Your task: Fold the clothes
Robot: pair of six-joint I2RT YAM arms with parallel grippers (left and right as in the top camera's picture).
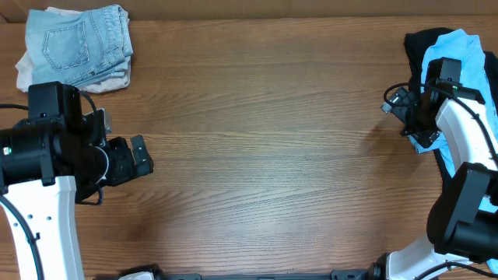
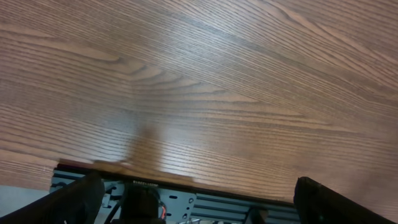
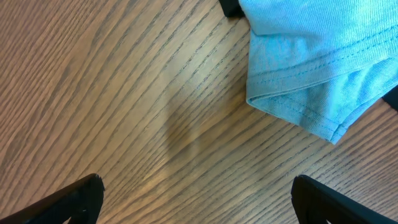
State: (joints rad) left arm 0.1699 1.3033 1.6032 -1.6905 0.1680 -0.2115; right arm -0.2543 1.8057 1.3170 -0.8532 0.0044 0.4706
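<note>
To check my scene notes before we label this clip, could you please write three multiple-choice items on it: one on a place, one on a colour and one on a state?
1. Where do the denim shorts lie on the table?
A. At its far left corner.
B. At its centre.
C. Under the right arm.

2. What colour is the shirt next to the right gripper?
A. Red.
B. Sky-blue.
C. White.

3. How is the left gripper?
A. Shut on the shorts.
B. Open and empty.
C. Shut on nothing.

Answers:
1 A, the overhead view shows them folded in that corner.
2 B, the right wrist view shows its sky-blue hem.
3 B, its jaws stand wide apart over bare wood.
</note>
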